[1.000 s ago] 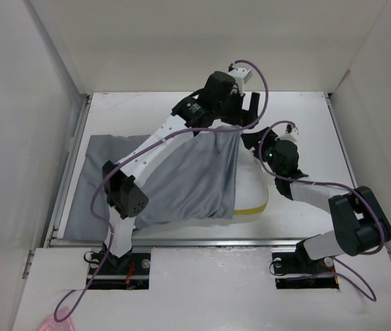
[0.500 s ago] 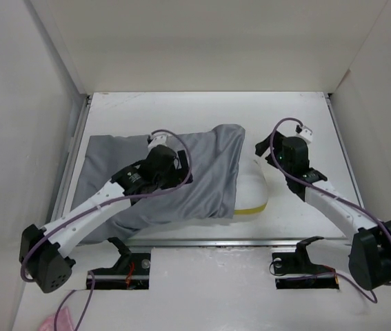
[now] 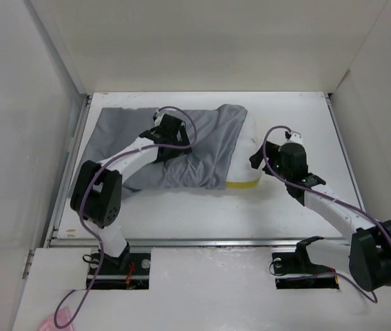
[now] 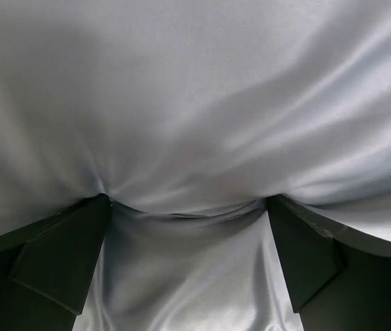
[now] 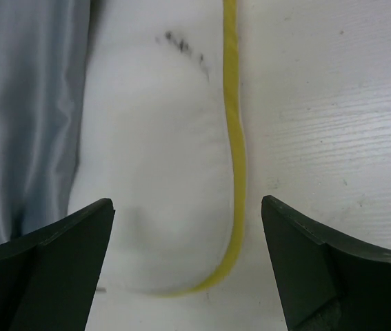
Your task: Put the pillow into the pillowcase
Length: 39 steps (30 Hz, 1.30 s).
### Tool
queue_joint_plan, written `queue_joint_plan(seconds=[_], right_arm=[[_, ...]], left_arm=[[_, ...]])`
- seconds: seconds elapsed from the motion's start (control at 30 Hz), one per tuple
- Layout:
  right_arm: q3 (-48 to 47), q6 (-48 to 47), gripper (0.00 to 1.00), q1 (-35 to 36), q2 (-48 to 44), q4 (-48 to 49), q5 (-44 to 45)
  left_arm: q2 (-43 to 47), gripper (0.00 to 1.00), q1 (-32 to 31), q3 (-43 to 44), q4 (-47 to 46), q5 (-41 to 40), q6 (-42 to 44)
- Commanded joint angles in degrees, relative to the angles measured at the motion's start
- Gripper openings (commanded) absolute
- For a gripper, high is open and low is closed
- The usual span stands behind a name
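The grey pillowcase lies wrinkled across the left and middle of the table, with the pillow mostly inside it. The pillow's white end and its yellow trim stick out of the right side. My left gripper is open and pressed down onto the pillowcase, with cloth bulging between its fingers. My right gripper is open just right of the pillow's exposed end. In the right wrist view the pillow and its trim lie between the open fingers, untouched.
White walls enclose the table on the left, back and right. A metal rail runs along the near edge. A pink object lies on the front ledge at bottom left.
The left arm swung down from the raised pillowcase mouth and now presses on the cloth farther left. Pillowcase and pillow shifted toward the back wall. The right gripper moved slightly nearer the pillow's end.
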<state>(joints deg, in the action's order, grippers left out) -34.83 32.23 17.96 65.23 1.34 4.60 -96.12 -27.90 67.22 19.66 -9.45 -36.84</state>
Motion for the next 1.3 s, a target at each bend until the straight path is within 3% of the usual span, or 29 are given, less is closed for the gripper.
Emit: queue_joint_plan(seconds=[0.0,0.2,0.4,0.43,0.5,0.53,0.57,0.63,0.97,1.1,1.23,1.27], right_arm=[[-1.73,-2.69,0.93,-0.29,3.22,4.80,-3.80],[-6.12,-2.62,0.93,-0.29,12.70,8.40,-5.22],[-11.75,-0.24,0.93,-0.29,19.93,10.77,-4.25],[-11.75,1.07,0.89,-0.29,21.24,11.39,-4.77],[-12.54,1.60,0.71,-0.29,22.56,12.54,-7.84],[-12.54,2.31,0.56,-0.29,23.27,13.59,-8.72],[-12.54,2.92,0.23,-0.29,23.27,14.47,-9.60],[-11.14,4.15,0.00,-0.29,23.27,15.79,-11.01],[-6.92,4.16,0.00,-0.29,16.42,18.08,-13.92],[-6.92,3.63,0.00,-0.29,15.11,17.38,-13.92],[-6.92,3.11,0.00,-0.29,15.10,16.85,-14.44],[-6.92,3.10,0.00,-0.29,15.10,16.85,-14.44]], left_arm=[[-4.86,1.00,1.53,11.13,-2.80,-3.99,9.23],[-2.25,1.00,-3.98,19.08,-1.03,-6.18,17.14],[4.09,1.00,-12.52,12.86,-1.55,-4.10,15.39],[5.23,0.98,-13.92,11.46,-2.08,-3.39,14.44],[5.24,0.93,-17.44,7.59,-4.10,-1.02,11.98],[5.24,0.91,-18.41,6.44,-4.89,0.04,10.66],[4.63,0.82,-20.07,5.39,-5.94,0.05,9.78],[3.14,0.77,-20.62,4.06,-7.62,-0.38,7.67],[-5.92,0.65,-20.62,9.76,-11.05,-6.10,4.76],[-9.52,0.53,-20.62,12.49,-9.99,-7.41,5.29],[-12.17,0.25,-20.62,15.40,-5.43,-10.31,4.50],[-12.17,0.10,-20.62,16.35,-4.29,-10.32,4.50]])
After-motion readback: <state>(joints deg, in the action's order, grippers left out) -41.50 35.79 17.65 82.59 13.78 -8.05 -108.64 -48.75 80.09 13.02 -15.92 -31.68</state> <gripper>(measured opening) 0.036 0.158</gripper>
